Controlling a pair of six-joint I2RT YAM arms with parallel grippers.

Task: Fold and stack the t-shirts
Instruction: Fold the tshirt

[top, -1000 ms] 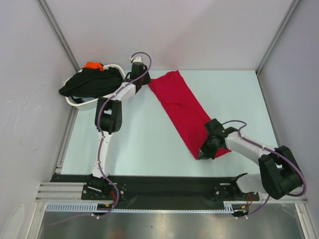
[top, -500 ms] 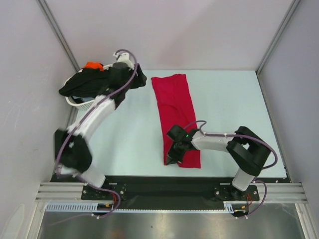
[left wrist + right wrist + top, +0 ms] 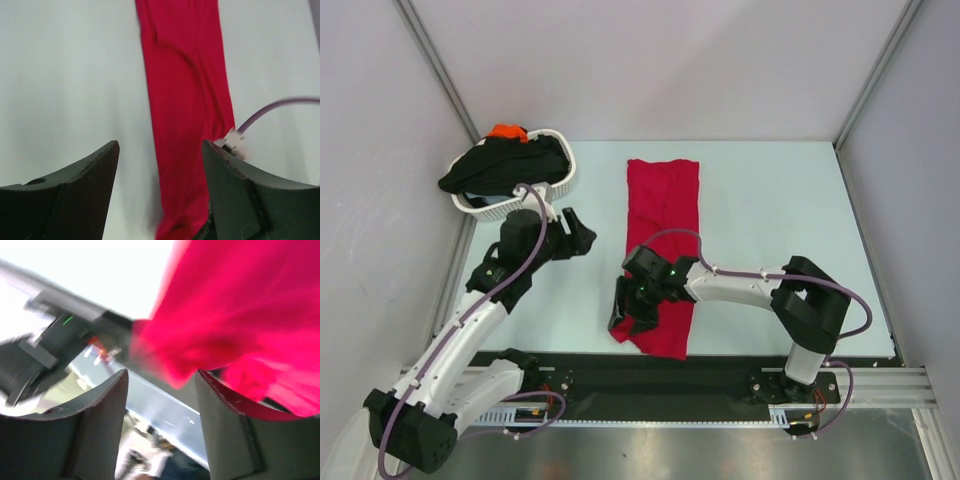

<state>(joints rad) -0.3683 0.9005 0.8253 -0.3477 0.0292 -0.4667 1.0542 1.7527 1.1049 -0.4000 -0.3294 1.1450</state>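
A crimson red t-shirt lies as a long narrow strip running from far to near on the pale table. Its near end is bunched by the front edge. My right gripper sits at the left side of that bunched end. In the right wrist view it is open, and blurred red cloth hangs just above the fingertips, not clamped. My left gripper hovers open over bare table left of the strip. From the left wrist the red t-shirt runs away ahead of the open gripper. Black and orange t-shirts lie in the basket.
The white woven basket stands at the far left corner, against the left wall. The black front rail runs along the table's near edge. The right arm's purple cable loops over the red strip.
My right gripper swung the shirt's near end to the left, so the strip now lies straight, and its jaws opened. My left arm pulled back from the basket toward the near left.
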